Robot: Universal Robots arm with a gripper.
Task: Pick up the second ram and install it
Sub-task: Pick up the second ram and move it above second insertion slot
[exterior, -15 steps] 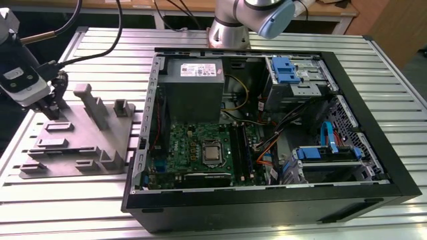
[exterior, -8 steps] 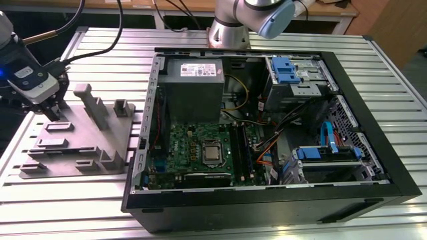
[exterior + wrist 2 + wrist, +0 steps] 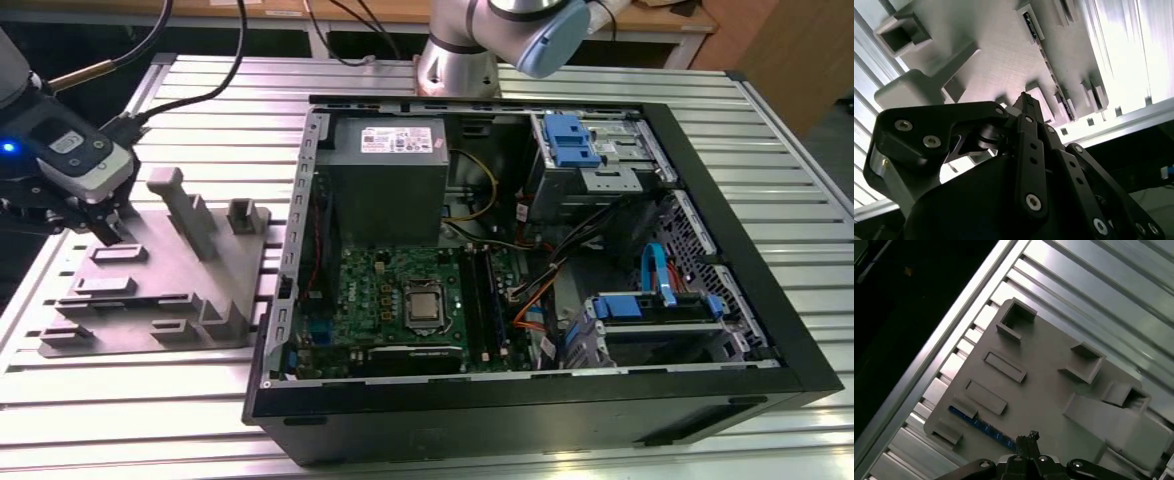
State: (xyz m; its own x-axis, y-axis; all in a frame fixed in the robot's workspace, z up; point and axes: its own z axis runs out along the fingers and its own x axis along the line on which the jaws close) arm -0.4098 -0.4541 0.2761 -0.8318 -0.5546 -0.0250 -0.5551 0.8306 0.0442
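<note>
Black gripper [image 3: 1030, 436], fingers pressed together and empty, hangs just beside blue ram stick [image 3: 983, 427] in grey slotted tray [image 3: 1049, 385]. Advise spreading, then straddling squarely.

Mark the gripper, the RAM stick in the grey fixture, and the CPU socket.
gripper [image 3: 1030, 436]: first wrist view, at its fingertips.
RAM stick [image 3: 981, 427]: first wrist view, blue upper edge.
CPU socket [image 3: 424, 305]: exterior view, centre of its metal lid.

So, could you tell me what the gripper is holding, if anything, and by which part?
Apparently nothing: the gripper has its fingers shut, empty, above the grey tray; the RAM stick lies in its slot.
</note>
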